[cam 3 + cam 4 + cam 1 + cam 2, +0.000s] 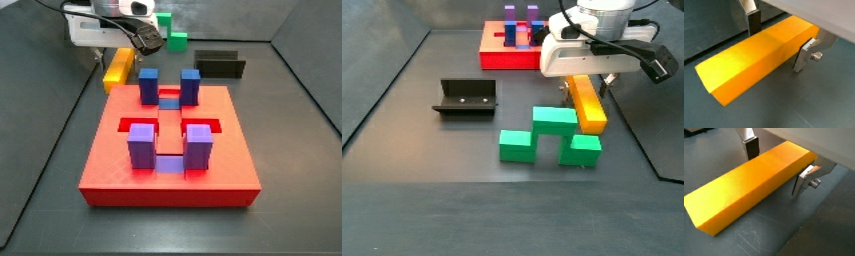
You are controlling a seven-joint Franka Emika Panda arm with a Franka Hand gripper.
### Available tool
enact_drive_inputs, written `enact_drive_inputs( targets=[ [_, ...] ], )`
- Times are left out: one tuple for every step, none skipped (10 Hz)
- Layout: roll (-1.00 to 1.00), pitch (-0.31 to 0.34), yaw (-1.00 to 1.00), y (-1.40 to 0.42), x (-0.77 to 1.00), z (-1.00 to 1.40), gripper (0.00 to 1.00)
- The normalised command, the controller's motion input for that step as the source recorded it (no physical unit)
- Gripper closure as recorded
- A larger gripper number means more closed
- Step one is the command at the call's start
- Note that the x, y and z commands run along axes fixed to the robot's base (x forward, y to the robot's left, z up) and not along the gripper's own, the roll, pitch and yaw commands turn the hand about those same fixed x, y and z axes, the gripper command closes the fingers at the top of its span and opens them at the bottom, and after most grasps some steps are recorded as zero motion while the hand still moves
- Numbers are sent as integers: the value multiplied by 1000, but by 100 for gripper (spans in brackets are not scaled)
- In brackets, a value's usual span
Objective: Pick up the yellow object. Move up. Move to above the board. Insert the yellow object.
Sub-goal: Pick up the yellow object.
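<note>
A: Since your gripper (777,37) straddles the middle of the bar (751,60), not one end, expect little sag or swing when you lift.

B: Is it gripping, or just around it?

A: Both wrist views show a silver finger (801,181) beside one side face and the other finger's dark pad (751,148) at the opposite face. You look open around the bar, jaws wider than the bar.

B: Where's the bar?

A: On the floor, I judge; a side view has the bar (587,103) just beside the green block (549,135), its other end close to the board (512,45). The fixture (466,97) sits off to the side.

B: Why cross-wise jaws?

A: The narrow width is the only span they fit. The board (168,150) has slots between blue and purple posts (140,148), so you'll need the bar level to drop in.
</note>
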Motion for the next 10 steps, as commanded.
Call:
enact_drive_inputs(
  targets=[
    [0,84,-66,49,3,0,0],
    [0,6,0,0,0,0,0],
    [4,24,-14,-43,0,0,0],
    [31,33,-54,-106,0,-6,0],
    [0,0,0,0,0,0,100],
    [0,0,0,0,0,0,100],
    [0,0,0,0,0,0,100],
    [0,0,0,0,0,0,100],
    [0,0,0,0,0,0,100],
    [0,0,0,0,0,0,100]
  ],
)
